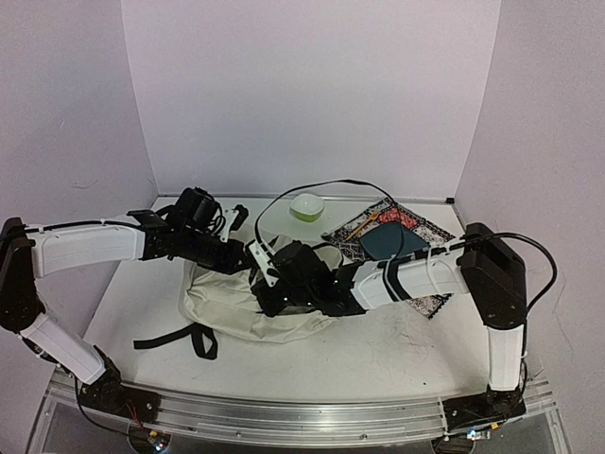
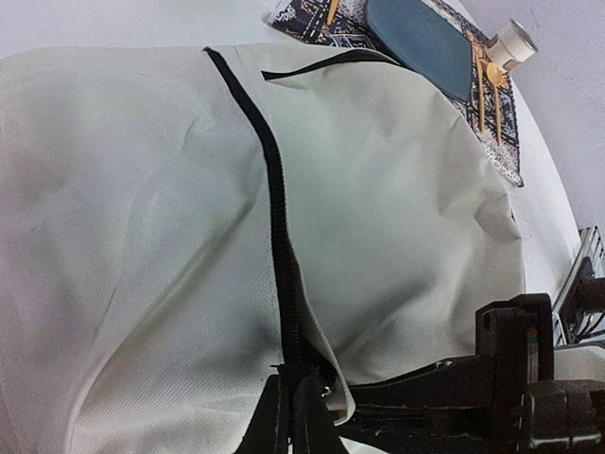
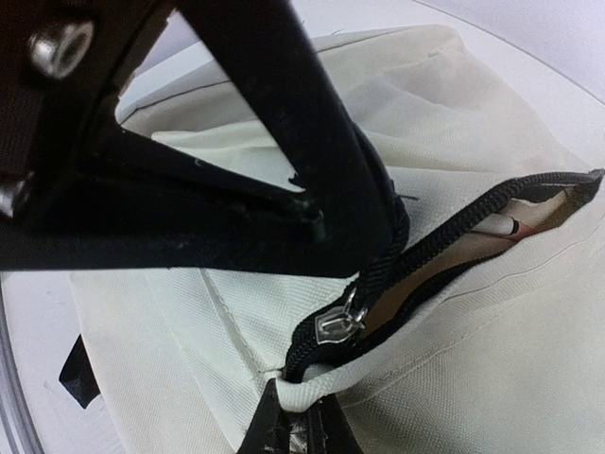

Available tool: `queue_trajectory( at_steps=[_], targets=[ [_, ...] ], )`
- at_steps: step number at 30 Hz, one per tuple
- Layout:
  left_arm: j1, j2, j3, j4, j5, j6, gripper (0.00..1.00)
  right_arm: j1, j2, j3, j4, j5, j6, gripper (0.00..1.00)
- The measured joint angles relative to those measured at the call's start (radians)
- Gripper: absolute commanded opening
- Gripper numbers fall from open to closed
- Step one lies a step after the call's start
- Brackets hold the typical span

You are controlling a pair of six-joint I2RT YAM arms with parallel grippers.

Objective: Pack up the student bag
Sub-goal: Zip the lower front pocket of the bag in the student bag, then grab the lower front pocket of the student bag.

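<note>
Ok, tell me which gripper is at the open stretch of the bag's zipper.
The right gripper, shut on the student bag just below the gaping zipper; the left gripper pinches where it runs closed.

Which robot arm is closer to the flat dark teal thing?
Right. The right arm has its white forearm right beside the near edge of the flat dark teal thing. The left arm stretches over the other end of the student bag, well away.

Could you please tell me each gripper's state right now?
Left gripper: closed on the student bag, at its zipper.
Right gripper: closed on the bag's fabric edge.
</note>
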Motion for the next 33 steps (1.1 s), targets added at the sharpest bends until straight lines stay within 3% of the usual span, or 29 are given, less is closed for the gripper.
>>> queue_trajectory(
  at_steps=[4,13,20,29,33],
  targets=[
    [-0.004,0.0,0.014,-0.013,-0.023,0.001,0.0,0.0,-0.018,-0.033,0.034,0.018,0.0,0.01],
    [-0.007,0.0,0.022,0.011,0.018,0.01,0.0,0.003,-0.099,-0.131,0.075,0.048,0.019,0.26],
    [0.018,-0.022,0.001,0.094,0.105,0.019,0.0,0.032,-0.182,-0.166,-0.013,0.049,-0.004,0.41],
    [0.025,-0.109,-0.054,0.13,0.085,0.041,0.16,0.032,-0.226,-0.167,-0.052,0.047,-0.124,0.48],
    [0.027,-0.103,-0.048,0.168,0.062,0.044,0.19,0.013,-0.228,-0.167,-0.048,0.031,-0.19,0.5]
  ],
)
